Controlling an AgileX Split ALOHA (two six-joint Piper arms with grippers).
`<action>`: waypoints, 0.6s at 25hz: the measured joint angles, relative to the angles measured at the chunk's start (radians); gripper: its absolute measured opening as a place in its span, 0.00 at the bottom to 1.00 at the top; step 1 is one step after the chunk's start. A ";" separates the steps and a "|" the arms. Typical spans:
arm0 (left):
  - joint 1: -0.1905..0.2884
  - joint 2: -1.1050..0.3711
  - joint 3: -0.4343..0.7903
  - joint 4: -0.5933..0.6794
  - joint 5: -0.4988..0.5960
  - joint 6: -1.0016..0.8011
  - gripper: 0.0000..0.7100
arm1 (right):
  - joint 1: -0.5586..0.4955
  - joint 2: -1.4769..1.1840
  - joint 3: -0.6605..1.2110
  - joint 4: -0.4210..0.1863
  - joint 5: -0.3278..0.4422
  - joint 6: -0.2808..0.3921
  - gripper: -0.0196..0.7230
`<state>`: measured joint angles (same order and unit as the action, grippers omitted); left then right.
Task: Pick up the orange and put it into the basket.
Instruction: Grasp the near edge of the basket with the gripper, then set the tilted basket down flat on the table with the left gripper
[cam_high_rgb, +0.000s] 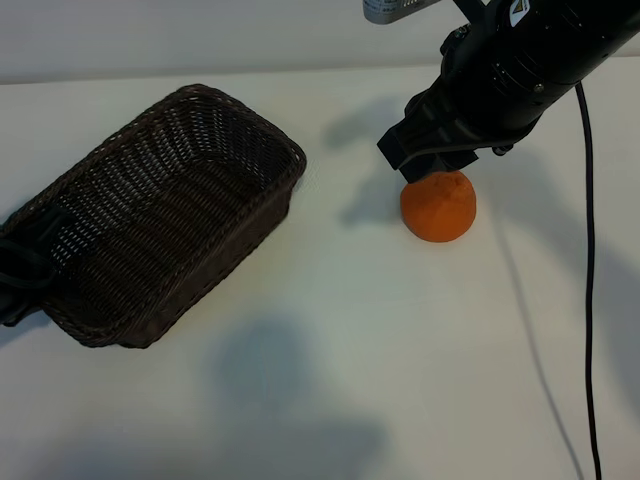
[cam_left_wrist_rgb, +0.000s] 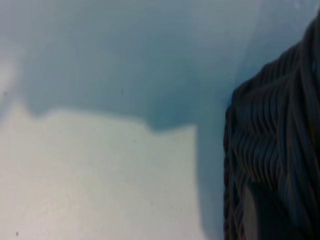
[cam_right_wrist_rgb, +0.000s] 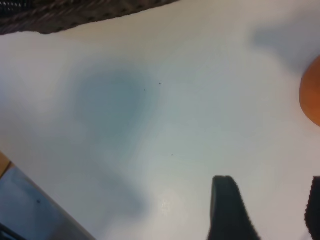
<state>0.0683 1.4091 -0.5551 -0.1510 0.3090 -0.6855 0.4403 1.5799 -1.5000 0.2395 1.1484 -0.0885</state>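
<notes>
Hovering: my right fingers (cam_high_rgb: 432, 168), spread empty, at orange (cam_high_rgb: 440, 208) 11 o'clock | basket (cam_high_rgb: 292, 152) at its 9 | left fingers (cam_high_rgb: 18, 278) at basket: cannot tell if closed on it

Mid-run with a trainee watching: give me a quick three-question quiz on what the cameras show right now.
1. True or false: the orange already lies inside the wicker basket.
2. Which arm is poised at the orange? A) the left one B) the right one C) neither
3. Fill in: the right gripper is ____, with nothing between its fingers.

Key:
1. False. It sits on the white table, apart from the basket.
2. B. The right gripper is just above the orange. The left gripper is at the basket's end away from the orange.
3. open
</notes>
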 joint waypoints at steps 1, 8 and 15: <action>0.000 0.000 0.000 0.000 0.000 0.003 0.23 | 0.000 0.000 0.000 0.000 0.000 0.000 0.55; 0.000 0.001 0.000 -0.024 -0.007 0.031 0.23 | 0.000 0.000 0.000 0.000 0.000 0.000 0.55; 0.000 -0.025 -0.014 -0.244 -0.004 0.340 0.23 | 0.000 0.000 0.000 0.000 0.000 0.000 0.55</action>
<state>0.0683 1.3842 -0.5688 -0.3948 0.3052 -0.3454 0.4403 1.5799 -1.5000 0.2395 1.1484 -0.0885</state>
